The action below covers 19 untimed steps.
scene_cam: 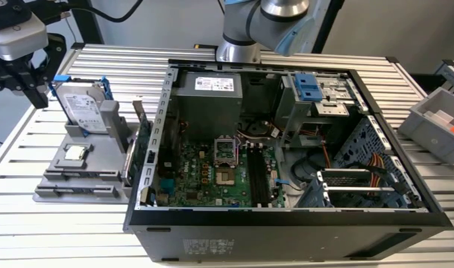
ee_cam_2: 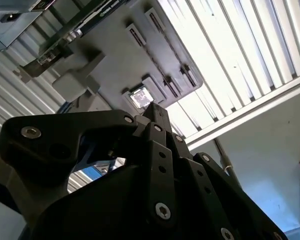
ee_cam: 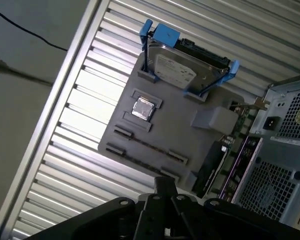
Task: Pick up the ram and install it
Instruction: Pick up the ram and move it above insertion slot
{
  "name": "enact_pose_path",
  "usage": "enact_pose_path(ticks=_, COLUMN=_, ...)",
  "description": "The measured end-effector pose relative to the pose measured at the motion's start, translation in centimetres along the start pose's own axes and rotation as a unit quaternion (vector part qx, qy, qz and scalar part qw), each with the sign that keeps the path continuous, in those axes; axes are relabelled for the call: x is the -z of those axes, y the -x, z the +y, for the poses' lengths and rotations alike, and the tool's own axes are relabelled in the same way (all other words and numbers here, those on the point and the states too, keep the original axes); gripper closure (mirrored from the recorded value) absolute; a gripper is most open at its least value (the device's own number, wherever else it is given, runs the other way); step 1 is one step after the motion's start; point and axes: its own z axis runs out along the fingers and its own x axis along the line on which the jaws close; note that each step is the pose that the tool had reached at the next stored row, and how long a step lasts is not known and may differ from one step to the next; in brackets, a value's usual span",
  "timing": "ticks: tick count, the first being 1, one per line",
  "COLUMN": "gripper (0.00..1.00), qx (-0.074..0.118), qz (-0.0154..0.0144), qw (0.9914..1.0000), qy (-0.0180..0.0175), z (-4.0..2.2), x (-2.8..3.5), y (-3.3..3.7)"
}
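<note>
Tool [ee_cam: 164, 186] black. Worktop [scene_cam: 115, 61] silver, ribbed stripes. Holder tray [scene_cam: 77, 187] plain grey. Hard drive [scene_cam: 84, 109] silver with blue clips. Ram [ee_cam: 210, 167] looks dark greenish-grey, though it's in shadow so not certain. Case [scene_cam: 286, 237] black, motherboard [scene_cam: 204, 173] green.

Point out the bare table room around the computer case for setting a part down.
Widest: the table slats on the camera side of the grey holder, at the exterior view's left of the case. Also the strip beyond the hard drive, up to the arm's base. Crowded: the gap between holder and case, and the strip between case and bin.
</note>
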Motion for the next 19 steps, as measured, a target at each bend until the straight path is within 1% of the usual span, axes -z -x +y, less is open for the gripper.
enact_pose_path(ticks=4, gripper=1.0, qx=0.016, qz=0.0008, qw=0.99988, qy=0.0002, z=0.0, x=0.0, y=0.0)
enact_pose_path(ticks=9, gripper=1.0, qx=0.035, qz=0.0017, qw=0.99938, qy=0.0004, z=0.0, x=0.0, y=0.0)
enact_pose_path(ticks=15, gripper=1.0, qx=0.057, qz=0.0028, qw=0.99836, qy=0.0006, z=0.0, x=0.01, y=0.0)
enact_pose_path(ticks=19, gripper=1.0, qx=0.072, qz=0.0035, qw=0.9974, qy=0.0008, z=0.0, x=0.01, y=0.0)
